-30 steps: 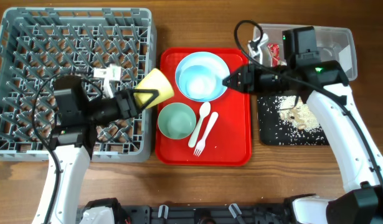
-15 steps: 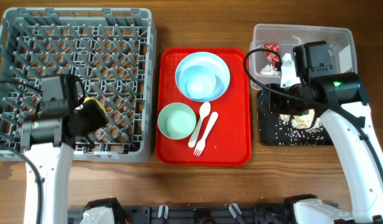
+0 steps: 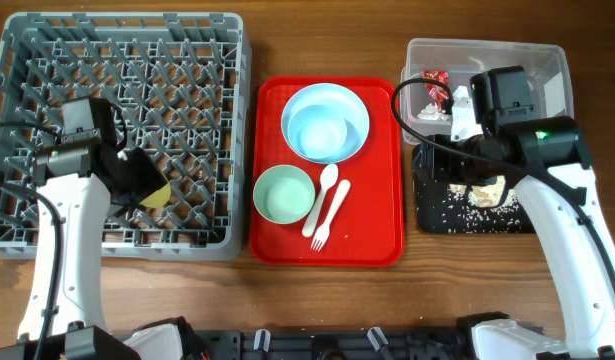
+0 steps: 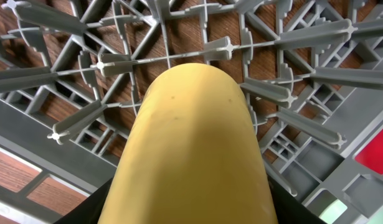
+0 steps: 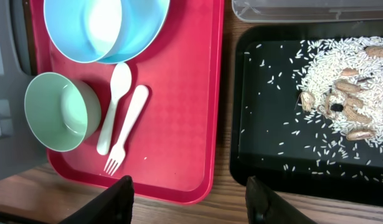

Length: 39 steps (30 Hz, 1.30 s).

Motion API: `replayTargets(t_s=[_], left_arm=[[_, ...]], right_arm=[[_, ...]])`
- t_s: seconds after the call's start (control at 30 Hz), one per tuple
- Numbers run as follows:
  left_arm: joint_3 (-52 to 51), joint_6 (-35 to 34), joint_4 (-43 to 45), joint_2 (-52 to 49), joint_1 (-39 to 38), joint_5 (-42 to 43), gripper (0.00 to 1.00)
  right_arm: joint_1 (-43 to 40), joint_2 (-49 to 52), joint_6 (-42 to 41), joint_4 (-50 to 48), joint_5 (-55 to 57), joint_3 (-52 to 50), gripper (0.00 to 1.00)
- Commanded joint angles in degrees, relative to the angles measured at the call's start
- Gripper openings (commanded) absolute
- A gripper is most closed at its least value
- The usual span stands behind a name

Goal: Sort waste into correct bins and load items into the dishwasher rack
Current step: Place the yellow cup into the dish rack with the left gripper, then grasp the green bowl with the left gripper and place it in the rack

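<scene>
My left gripper (image 3: 145, 188) is shut on the small yellow cup (image 3: 155, 193), held low among the pegs in the front part of the grey dishwasher rack (image 3: 117, 60). The cup fills the lower middle of the left wrist view (image 4: 197, 143). My right gripper (image 5: 191, 202) is open and empty, above the gap between the red tray and the black tray (image 3: 437, 215). Rice scraps (image 3: 487, 190) lie in the black tray. The red-and-white wrapper (image 3: 435, 85) lies in the clear tub (image 3: 547, 70). The pale blue bowl (image 3: 319, 128) sits on the pale blue plate (image 3: 361, 110).
The red tray (image 3: 377, 220) also holds a mint-green bowl (image 3: 284, 193), a white spoon (image 3: 323, 195) and a white fork (image 3: 329, 215). The right wrist view shows the mint bowl (image 5: 57, 112), the spoon (image 5: 116, 93), the fork (image 5: 126, 130) and the rice (image 5: 340, 81).
My left gripper carried the yellow cup from the rack's right edge leftward and down among the pegs. My right gripper drew back from the blue bowl to over the black tray.
</scene>
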State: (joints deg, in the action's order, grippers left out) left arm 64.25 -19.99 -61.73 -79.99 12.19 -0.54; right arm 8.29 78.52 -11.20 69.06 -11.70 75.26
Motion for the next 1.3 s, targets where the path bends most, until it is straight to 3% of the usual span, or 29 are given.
replayTargets(t_s=[0.0, 0.23, 0.37, 0.4, 0.47, 0.5, 0.53, 0.57, 0.6, 0.63, 0.87, 0.97, 1.0, 1.1, 1.17, 1.27], left_arm=[[-1.22, 0.26, 0.44, -1.88, 1.22, -5.33, 0.04], [-1.22, 0.07, 0.13, 2.64, 1.22, -5.57, 0.04], [-1.25, -1.64, 0.15, 2.12, 1.22, -5.31, 0.12], [-1.25, -1.64, 0.00, 2.12, 1.22, -5.31, 0.17], [-1.25, -1.64, -0.50, 2.08, 1.22, -5.31, 0.43], [-1.25, -1.64, -0.61, 2.05, 1.22, -5.31, 0.45], [-1.25, -1.64, -0.70, 2.08, 1.22, -5.31, 0.62], [-1.25, -1.64, -0.70, 2.05, 1.22, -5.31, 0.73], [-1.25, -1.64, -0.70, 2.05, 1.22, -5.31, 0.93], [-1.25, -1.64, -0.70, 2.05, 1.22, -5.31, 0.98], [-1.25, -1.62, -0.68, 2.08, 1.16, -4.59, 1.00], [-1.22, -1.60, 0.02, 2.10, 1.09, 3.23, 1.00], [-1.22, -1.20, 0.96, 2.10, 0.39, 9.64, 0.99], [-1.22, 1.01, 5.05, 2.10, -7.04, 16.13, 1.00], [-1.22, 3.67, 8.20, 2.10, -15.45, 15.34, 1.00], [-1.25, 3.74, 11.72, 2.08, -27.91, 12.68, 1.00]], right_arm=[[-0.13, -0.09, 0.68, 0.07, 0.83, 1.14, 0.59], [-0.13, -0.09, 0.66, 0.44, 0.83, 1.14, 0.61], [-0.13, -0.09, 0.55, 0.68, 0.81, 1.14, 0.61], [-0.13, -0.09, 0.55, 0.70, 0.81, 1.14, 0.61], [-0.13, -0.09, 0.57, 0.72, 0.79, 1.14, 0.61], [-0.13, -0.09, 0.55, 0.72, 0.79, 1.14, 0.61], [-0.13, -0.09, 0.55, 0.83, 0.81, 1.14, 0.61], [-0.13, -0.09, 0.55, 0.85, 0.79, 1.14, 0.61], [-0.13, -0.09, 0.57, 0.92, 0.81, 1.14, 0.61], [-0.13, -0.09, 0.55, 0.92, 0.79, 1.14, 0.61], [-0.13, -0.09, 0.57, 0.94, 0.79, 1.14, 0.61], [-0.13, -0.09, 0.57, 1.07, 0.81, 1.14, 0.61], [-0.13, -0.09, 0.68, 1.14, 0.81, 1.14, 0.61], [-0.13, -0.11, -1.01, 2.43, 2.49, 1.14, 0.56], [-0.15, -0.20, -10.34, 4.22, 11.63, 1.14, 0.57], [-3.23, -1.14, -11.72, 4.07, 11.56, 1.27, 0.85]])
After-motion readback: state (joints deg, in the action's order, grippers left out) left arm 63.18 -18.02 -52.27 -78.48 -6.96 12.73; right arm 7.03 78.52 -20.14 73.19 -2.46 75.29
